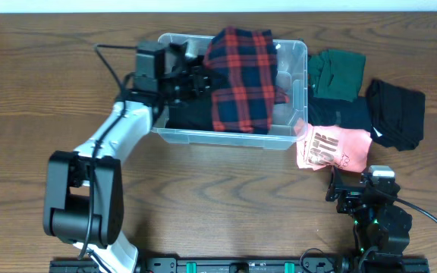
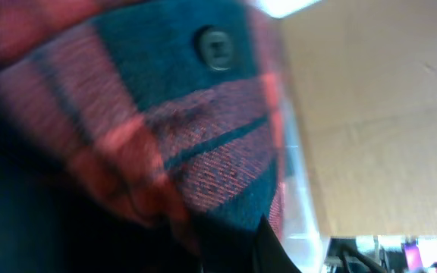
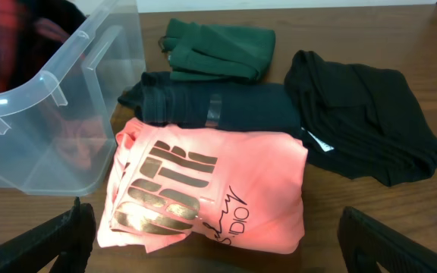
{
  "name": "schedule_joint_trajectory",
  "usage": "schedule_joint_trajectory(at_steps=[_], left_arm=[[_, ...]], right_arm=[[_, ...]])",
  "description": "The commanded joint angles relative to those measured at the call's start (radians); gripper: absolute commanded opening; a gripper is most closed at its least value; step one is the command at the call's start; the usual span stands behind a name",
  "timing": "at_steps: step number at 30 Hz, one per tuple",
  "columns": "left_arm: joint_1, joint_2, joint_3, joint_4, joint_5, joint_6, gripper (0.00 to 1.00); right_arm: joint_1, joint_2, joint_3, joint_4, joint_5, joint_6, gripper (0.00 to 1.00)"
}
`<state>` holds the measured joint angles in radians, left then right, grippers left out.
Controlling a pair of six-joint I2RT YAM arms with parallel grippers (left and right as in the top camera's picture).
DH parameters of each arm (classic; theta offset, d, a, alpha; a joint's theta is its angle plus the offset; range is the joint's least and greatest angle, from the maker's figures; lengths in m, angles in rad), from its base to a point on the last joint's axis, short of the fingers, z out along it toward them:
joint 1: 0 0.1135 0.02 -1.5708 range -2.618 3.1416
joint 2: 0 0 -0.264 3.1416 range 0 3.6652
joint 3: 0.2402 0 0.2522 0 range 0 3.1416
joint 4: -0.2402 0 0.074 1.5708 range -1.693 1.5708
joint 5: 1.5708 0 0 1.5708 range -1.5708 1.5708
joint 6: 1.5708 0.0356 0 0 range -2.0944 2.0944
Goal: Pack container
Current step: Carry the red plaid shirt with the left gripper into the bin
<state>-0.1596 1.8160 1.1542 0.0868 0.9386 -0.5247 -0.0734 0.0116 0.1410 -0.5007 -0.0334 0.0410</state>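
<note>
Right now the container sits at the back-centre of the table, long side facing the arms. In the right wrist view its clear wall fills the left side.

Inside it, a red-and-navy plaid shirt lies across the middle from back rim to nearly the front wall. A black garment lies under it on the left. At the right end, bare plastic shows betw. the plaid and the end wall.

The left tool is over the bin's left half, right by the plaid's edge. Its cam is filled w/ blurred plaid cloth and a dark button, so can't tell if the fingers are spread or pinching.

The right tool hangs near the table's front-right w/ fingers spread wide and nothing betw. them; a strip of wood separates it from the clothes.

Outside the bin, to its right:
- Pink tee w/ metallic print, nearest the tool, its edge against the bin's front-right corner.
- Dark folded garment, just behind the pink one.
- Dark green garment, furthest back.
- Black garment, at the far right.
</note>
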Motion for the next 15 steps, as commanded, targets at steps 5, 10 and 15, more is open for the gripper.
schedule_joint_trajectory(at_steps=[5,10,15], left_arm=[[0.124,-0.008,0.015,-0.106,-0.087,0.061,0.06],[0.135,-0.008,0.015,-0.210,-0.204,0.106,0.09],[0.135,-0.029,0.021,-0.216,-0.156,0.097,0.34]], right_arm=[[0.009,-0.006,-0.003,0.000,0.000,0.007,0.99],[0.009,-0.006,-0.003,0.000,0.000,0.007,0.99],[0.009,-0.006,-0.003,0.000,0.000,0.007,0.99]])
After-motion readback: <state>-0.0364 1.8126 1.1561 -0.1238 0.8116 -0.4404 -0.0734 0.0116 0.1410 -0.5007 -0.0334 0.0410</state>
